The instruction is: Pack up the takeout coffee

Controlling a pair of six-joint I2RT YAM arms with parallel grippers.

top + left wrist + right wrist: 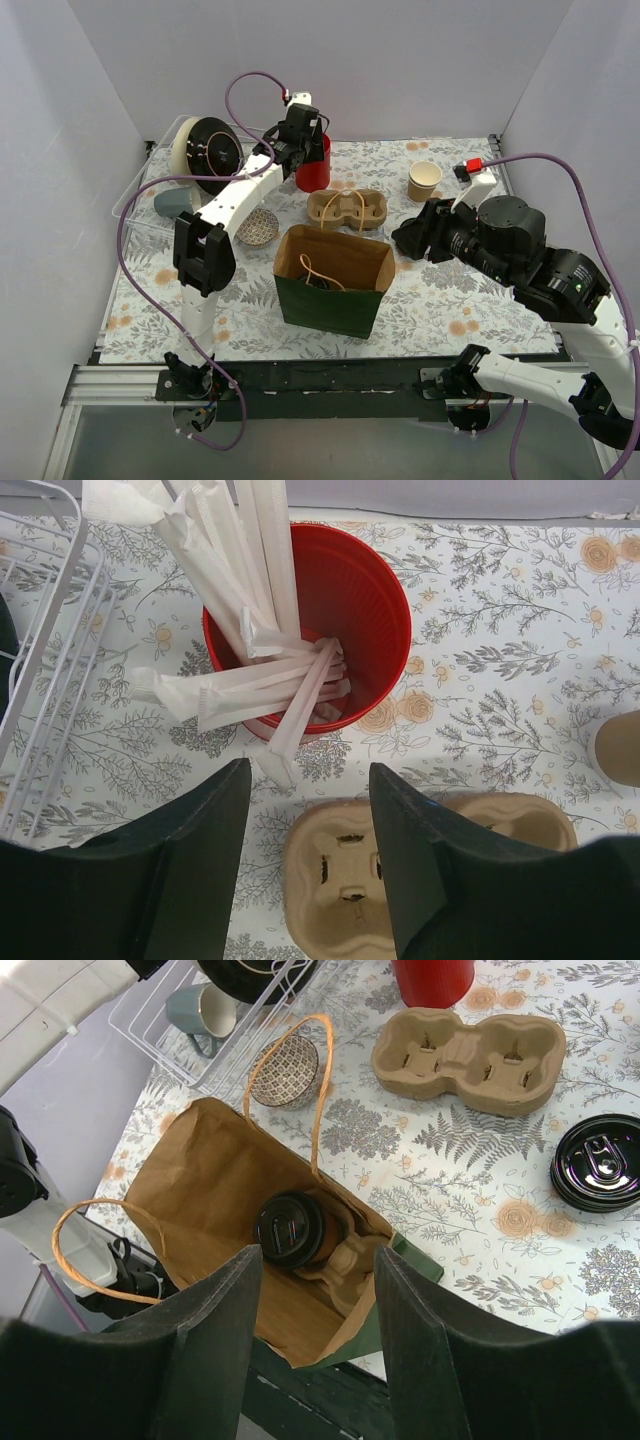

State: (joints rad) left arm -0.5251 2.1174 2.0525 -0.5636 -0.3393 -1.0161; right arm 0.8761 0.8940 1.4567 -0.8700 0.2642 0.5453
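The takeout coffee [290, 1228], a brown cup with a black lid, stands in a pulp carrier inside the open paper bag [200, 1175]. The bag is green outside and brown inside, and stands at the table's front middle [330, 305]. In the top view the cup shows as a dark shape [318, 283] in the bag. My right gripper [318, 1255] is open and empty above the bag's right side, and sits just right of the bag in the top view [405, 238]. My left gripper [310, 770] is open and empty at the back by the red cup [290, 150].
A red cup [340, 600] of wrapped straws stands at the back. An empty pulp carrier [347, 210] lies behind the bag. A tan lidless cup [424, 181] stands back right. Black lids [598, 1163] are stacked. A patterned bowl [257, 227], wire rack [135, 200] and grey-blue mug [172, 203] are at left.
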